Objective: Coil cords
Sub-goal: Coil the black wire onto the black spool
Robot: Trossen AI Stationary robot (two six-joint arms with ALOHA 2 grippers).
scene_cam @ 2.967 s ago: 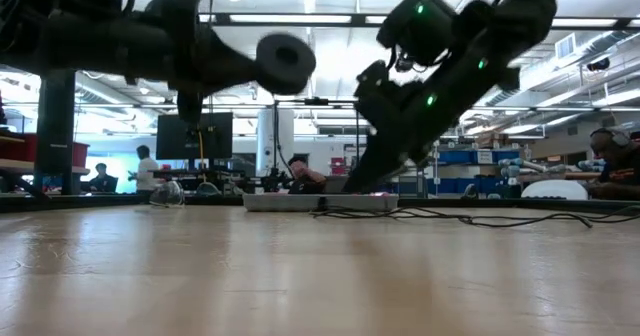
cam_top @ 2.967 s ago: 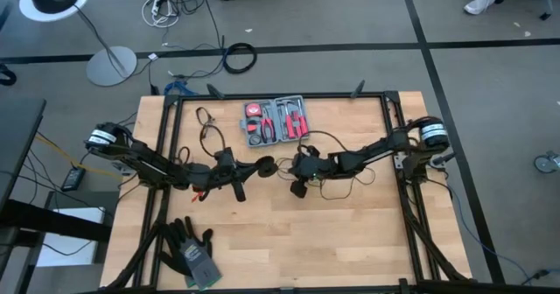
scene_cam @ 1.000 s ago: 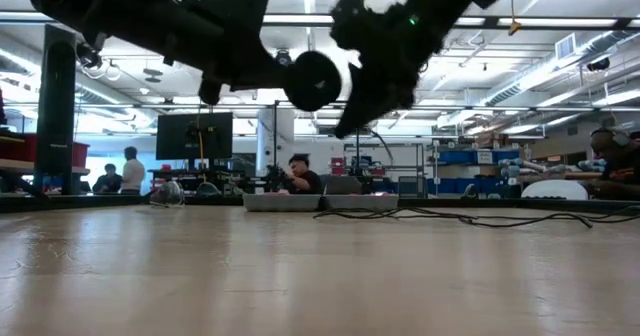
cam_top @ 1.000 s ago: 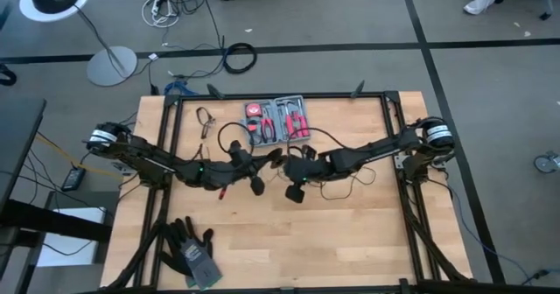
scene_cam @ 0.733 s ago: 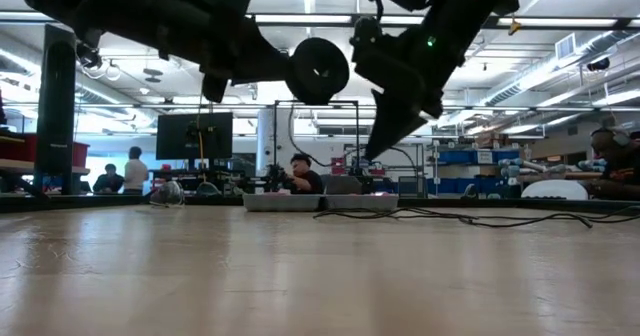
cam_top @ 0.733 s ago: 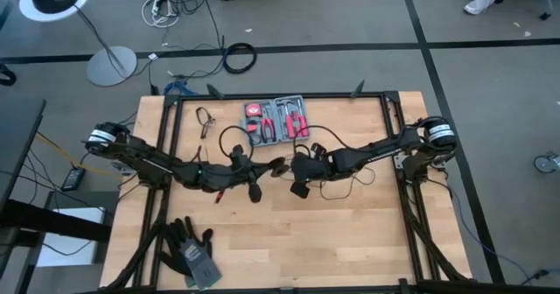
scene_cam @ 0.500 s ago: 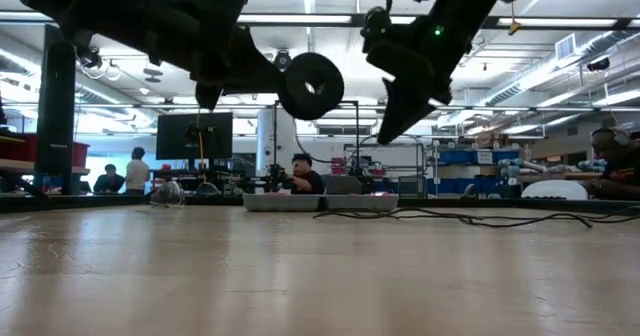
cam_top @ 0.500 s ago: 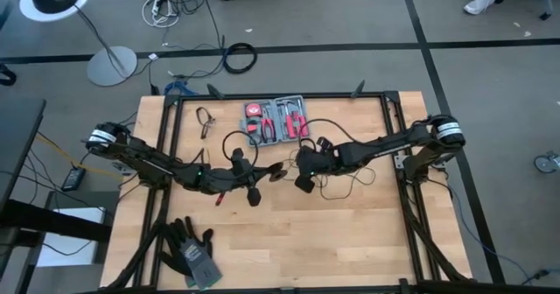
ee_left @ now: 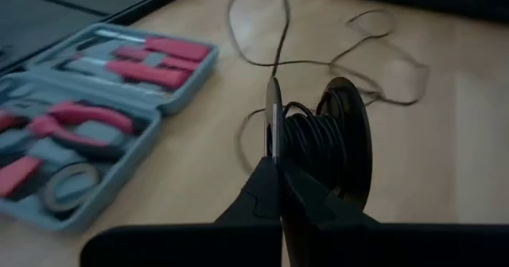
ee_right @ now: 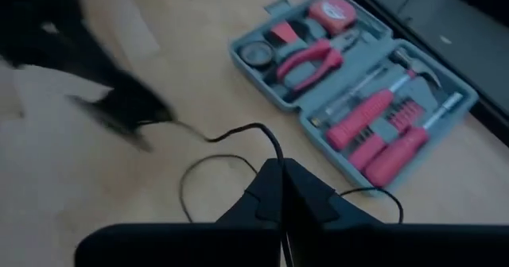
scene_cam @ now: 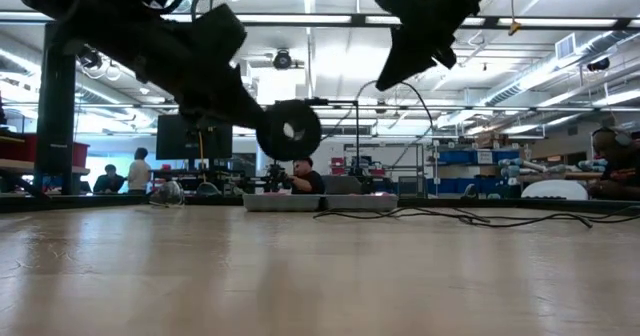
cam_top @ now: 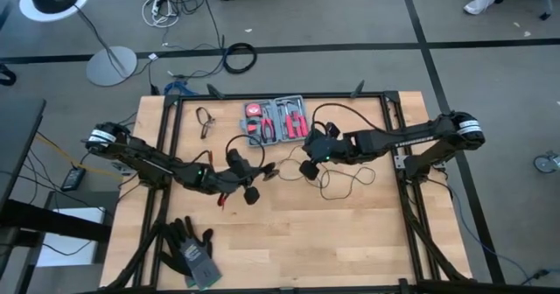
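Observation:
The cord is a thin black wire, partly wound on a round black disc [ee_left: 343, 144] shaped like a spool. My left gripper [cam_top: 267, 170] is shut on that disc above the table's middle, and the low view shows the disc [scene_cam: 288, 128] in the air. The rest of the cord [cam_top: 343, 182] lies in loose loops on the wood. My right gripper [cam_top: 307, 168] is shut on the cord just right of the disc, in front of the red tool kit [cam_top: 276, 121]. From that gripper a cord loop [cam_top: 350, 112] arcs up. My left gripper pinches one thin flange of the disc [ee_left: 273, 116] between its two fingers, at the rim. The fingers come from the table's left, slanting down. The disc stands on edge, lifted clear of the table, with wire wound on its core [ee_left: 312, 144]. My right gripper pinches the thin cord [ee_right: 276, 157] between its fingertips, coming from the table's right and slanting down. From the pinch the cord [ee_right: 231, 132] runs off in a slack curve toward the left gripper, clear of the table at the hold.
The open grey tool kit [ee_right: 358, 68] lies at the far middle. A pair of glasses lies at the far left, and black gloves [cam_top: 188, 250] at the near left corner. Bare wood fills the near middle and right.
My right gripper has risen and drawn back toward the table's right and far edge, still shut on the cord, moving away from the disc. My left gripper has sunk a little and tipped further down, so the disc hangs lower than before.

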